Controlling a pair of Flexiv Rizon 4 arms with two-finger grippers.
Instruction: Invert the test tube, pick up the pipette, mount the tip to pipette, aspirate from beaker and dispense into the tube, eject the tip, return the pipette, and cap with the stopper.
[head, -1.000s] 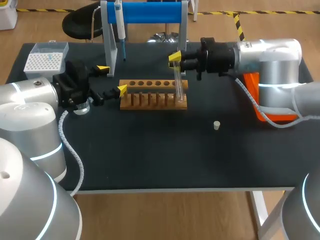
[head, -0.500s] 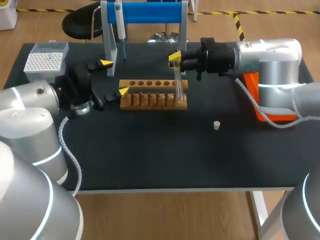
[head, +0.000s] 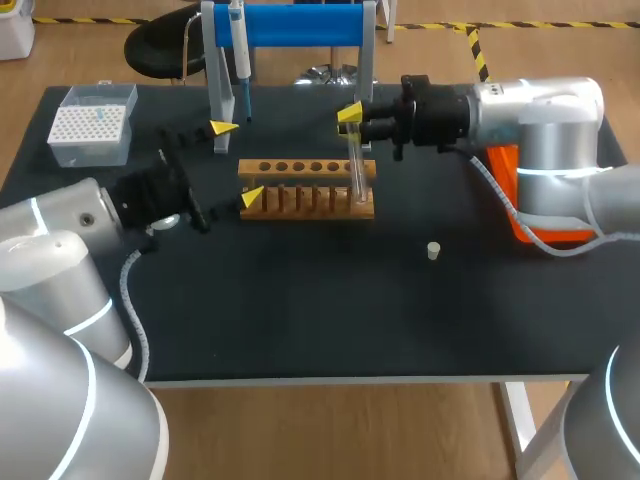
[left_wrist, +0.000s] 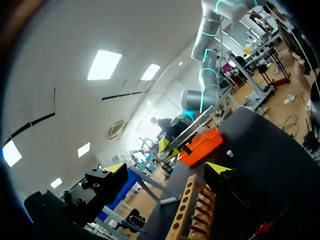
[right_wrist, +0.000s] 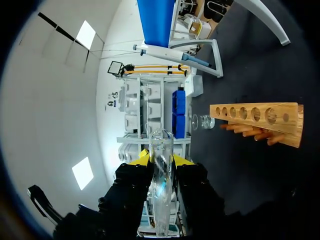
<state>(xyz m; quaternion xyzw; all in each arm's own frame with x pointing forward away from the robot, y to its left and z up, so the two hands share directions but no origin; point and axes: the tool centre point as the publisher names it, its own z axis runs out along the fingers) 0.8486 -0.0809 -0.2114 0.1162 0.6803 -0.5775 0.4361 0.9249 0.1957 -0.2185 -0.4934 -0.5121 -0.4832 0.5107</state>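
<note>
My right gripper (head: 352, 120) is shut on a clear test tube (head: 356, 170), held upright at the right end of the wooden rack (head: 300, 168). In the right wrist view the tube (right_wrist: 161, 142) stands between the yellow tips of that gripper (right_wrist: 161, 159), with the rack (right_wrist: 255, 119) ahead. My left gripper (head: 237, 161) is open at the rack's left end, one tip near the stand's leg and one by the rack's front corner. The pipette (head: 240, 50) hangs on the blue stand (head: 300, 24). A small pale stopper (head: 433, 250) lies to the right in front of the rack.
A tip box (head: 92, 122) sits at the back left. An orange object (head: 505, 165) lies behind my right arm. A glass beaker (right_wrist: 200, 121) stands beyond the rack's far end in the right wrist view. In the left wrist view the gripper (left_wrist: 167, 167) faces the rack (left_wrist: 182, 212).
My left arm has drawn back and turned, swinging its open gripper round so the tips sit closer to the rack's left end. The right arm and tube have not moved.
</note>
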